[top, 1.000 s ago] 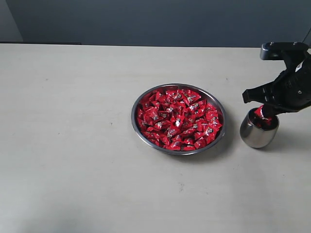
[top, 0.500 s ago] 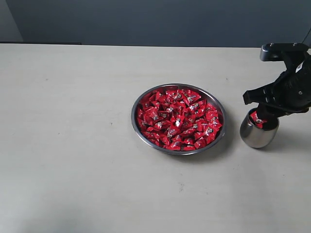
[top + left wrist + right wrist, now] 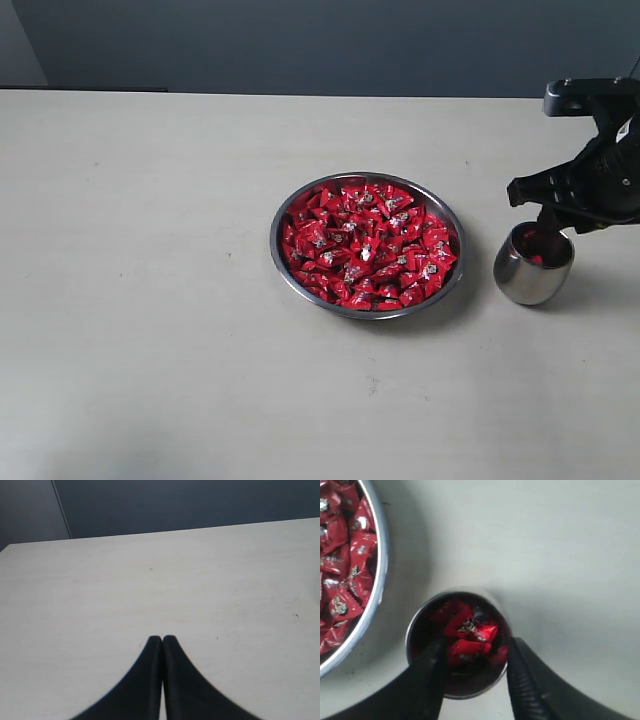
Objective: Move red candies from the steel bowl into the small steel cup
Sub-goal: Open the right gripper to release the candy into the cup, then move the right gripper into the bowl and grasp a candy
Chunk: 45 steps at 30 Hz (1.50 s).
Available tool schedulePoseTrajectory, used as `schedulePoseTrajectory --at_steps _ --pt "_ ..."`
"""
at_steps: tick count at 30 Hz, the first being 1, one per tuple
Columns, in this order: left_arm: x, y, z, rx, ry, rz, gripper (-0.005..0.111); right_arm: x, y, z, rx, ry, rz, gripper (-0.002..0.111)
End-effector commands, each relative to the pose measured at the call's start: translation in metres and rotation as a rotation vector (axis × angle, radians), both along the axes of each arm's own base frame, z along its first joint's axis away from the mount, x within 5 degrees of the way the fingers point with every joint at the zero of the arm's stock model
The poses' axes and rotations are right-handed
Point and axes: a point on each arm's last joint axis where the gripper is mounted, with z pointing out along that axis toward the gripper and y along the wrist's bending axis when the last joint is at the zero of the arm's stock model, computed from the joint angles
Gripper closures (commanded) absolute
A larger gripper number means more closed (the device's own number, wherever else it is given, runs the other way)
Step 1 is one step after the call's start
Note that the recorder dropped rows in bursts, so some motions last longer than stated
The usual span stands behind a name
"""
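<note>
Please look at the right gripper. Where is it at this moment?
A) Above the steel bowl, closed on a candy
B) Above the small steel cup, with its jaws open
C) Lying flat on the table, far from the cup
B: the right wrist view shows the right gripper with its jaws apart on either side of the small steel cup, which holds red candies.

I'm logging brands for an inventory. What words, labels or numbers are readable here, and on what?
No text can be read anywhere.
Candies: white-silver marks on the red wrappers, too small and blurred to read, even in the right wrist view.
Bowl: no print shows.
Cup: no print shows.
</note>
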Motion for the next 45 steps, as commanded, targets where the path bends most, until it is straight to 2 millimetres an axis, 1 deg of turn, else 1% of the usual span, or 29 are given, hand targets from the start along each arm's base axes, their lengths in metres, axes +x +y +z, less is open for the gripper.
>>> schedulePoseTrajectory --at_steps 1,5,10,13,15,18,21,25,27,31,34,37,45 --pt "0.0 0.0 0.0 0.001 -0.012 -0.005 0.106 0.0 -0.002 0.004 -0.013 -0.014 0.005 0.069" --pt "0.0 0.0 0.0 0.001 -0.012 -0.005 0.106 0.0 -0.001 0.004 -0.003 -0.012 -0.002 0.069" --pt "0.0 0.0 0.0 0.001 -0.012 -0.005 0.106 0.001 0.009 0.008 0.112 -0.025 -0.01 0.069" --pt "0.0 0.0 0.0 0.001 -0.012 -0.005 0.106 0.005 0.023 0.02 0.247 -0.045 0.02 0.069" --pt "0.0 0.0 0.0 0.001 -0.012 -0.005 0.106 0.01 0.036 0.032 0.304 -0.095 0.074 0.069" --pt "0.0 0.0 0.0 0.001 -0.012 -0.005 0.106 0.023 0.052 0.046 0.319 -0.184 0.118 0.069" --pt "0.0 0.0 0.0 0.001 -0.012 -0.005 0.106 0.039 0.065 0.05 0.327 -0.197 0.143 0.069" --pt "0.0 0.0 0.0 0.001 -0.012 -0.005 0.106 0.065 0.076 0.039 0.341 -0.152 0.125 0.069" --pt "0.0 0.0 0.0 0.001 -0.012 -0.005 0.106 0.076 0.08 0.028 0.343 -0.114 0.111 0.069" --pt "0.0 0.0 0.0 0.001 -0.012 -0.005 0.106 0.088 0.09 0.003 0.379 -0.012 0.088 0.069" --pt "0.0 0.0 0.0 0.001 -0.012 -0.005 0.106 0.093 0.094 -0.015 0.41 0.033 0.051 0.069" --pt "0.0 0.0 0.0 0.001 -0.012 -0.005 0.106 0.095 0.095 -0.028 0.412 0.065 0.038 0.069" --pt "0.0 0.0 0.0 0.001 -0.012 -0.005 0.106 0.098 0.096 -0.044 0.392 0.083 0.051 0.069"
